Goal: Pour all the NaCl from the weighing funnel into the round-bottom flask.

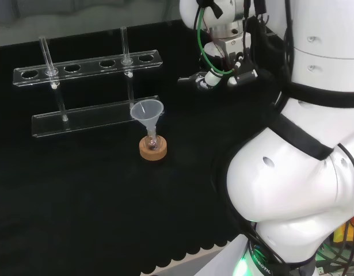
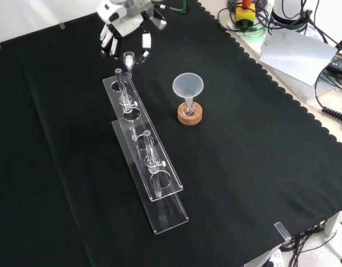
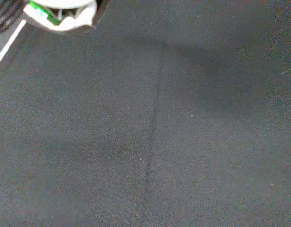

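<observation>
Black cloth (image 2: pixel 243 167); weighing funnel (image 2: pixel 129 57) (seemingly) pinched in hand (image 2: pixel 126 22) fingers.

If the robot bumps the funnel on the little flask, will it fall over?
Probably, yes. The funnel is wide on top with a thin stem in the small flask, so it looks top-heavy. The cork ring should steady the flask somewhat.

Head view: from behind and above the arm's base, looking over the white arm links (image 1: pixel 303 172) onto the black cloth (image 1: pixel 79 201).
Front view: from the opposite side, high, looking down on the cloth (image 2: pixel 243 167).
Wrist view: very close to the cloth (image 3: pixel 183 142), apparently facing straight down.
Shared: clear rack (image 1: pixel 87 92) (image 2: pixel 143 161) and cork stand (image 1: pixel 153 149) (image 2: pixel 190 115).
</observation>
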You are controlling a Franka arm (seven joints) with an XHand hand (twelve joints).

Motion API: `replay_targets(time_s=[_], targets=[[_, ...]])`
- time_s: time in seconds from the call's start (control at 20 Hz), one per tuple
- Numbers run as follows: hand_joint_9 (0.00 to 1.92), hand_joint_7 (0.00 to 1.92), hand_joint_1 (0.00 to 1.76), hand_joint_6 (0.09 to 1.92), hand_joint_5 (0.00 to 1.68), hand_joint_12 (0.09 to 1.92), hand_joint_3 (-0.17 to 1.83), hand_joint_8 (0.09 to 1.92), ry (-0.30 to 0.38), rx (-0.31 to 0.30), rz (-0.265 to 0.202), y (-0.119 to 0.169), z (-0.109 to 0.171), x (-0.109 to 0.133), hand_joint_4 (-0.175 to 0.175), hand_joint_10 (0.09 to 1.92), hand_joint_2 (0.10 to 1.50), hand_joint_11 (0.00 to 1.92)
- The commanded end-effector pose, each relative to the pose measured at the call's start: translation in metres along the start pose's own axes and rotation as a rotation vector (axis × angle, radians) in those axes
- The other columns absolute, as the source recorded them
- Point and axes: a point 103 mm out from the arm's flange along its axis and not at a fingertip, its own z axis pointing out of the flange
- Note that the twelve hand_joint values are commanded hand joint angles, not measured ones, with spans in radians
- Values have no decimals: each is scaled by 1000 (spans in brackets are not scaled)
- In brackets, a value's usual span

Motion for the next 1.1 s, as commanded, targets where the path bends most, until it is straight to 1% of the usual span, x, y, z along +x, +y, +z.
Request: replay_targets(time_s=[0.05,0.3,0.6,0.8,1.1], targets=[[831,441,1111,849,1210,1195,788,678,-46,-4,21,-44,-21,10,175,506,613,613],[831,441,1111,850,1209,1198,789,677,-71,-12,25,-65,-35,22,175,505,613,612],[832,441,1111,852,1208,1200,790,677,-109,-11,25,-90,-53,45,175,503,613,612],[832,441,1111,854,1208,1201,790,677,-126,-8,7,-104,-62,63,175,503,613,611],[833,441,1110,857,1206,1202,792,677,-146,8,-19,-117,-63,88,175,502,613,610]])
